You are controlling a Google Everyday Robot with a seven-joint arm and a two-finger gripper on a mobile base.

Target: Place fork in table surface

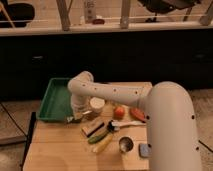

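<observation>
1. Layout. The desk carries a green tray at its far-left corner. To the right of the tray, the items lie close together: a white cup, a red tomato, a white-handled spoon, a dark block, a green vegetable, a yellow vegetable and a small metal cup. The front-left part of the desk is bare wood, so it is judged the likeliest drop zone.

2. Task item. The fork is judged to be the slim pale sliver beside the end effector, between it and the white cup. This identification is uncertain.

3. End effector. The end effector sits low at the near-right corner of the tray, just above the desk. It is closed, but whether it is gripping the fork cannot be told.

4. Arm pose. The arm has 2 visible links. The long link runs from the lower right across the items to an elbow above the tray edge. The short link drops nearly straight down from there. This pose keeps the wrist vertical for a top-down placement.
</observation>
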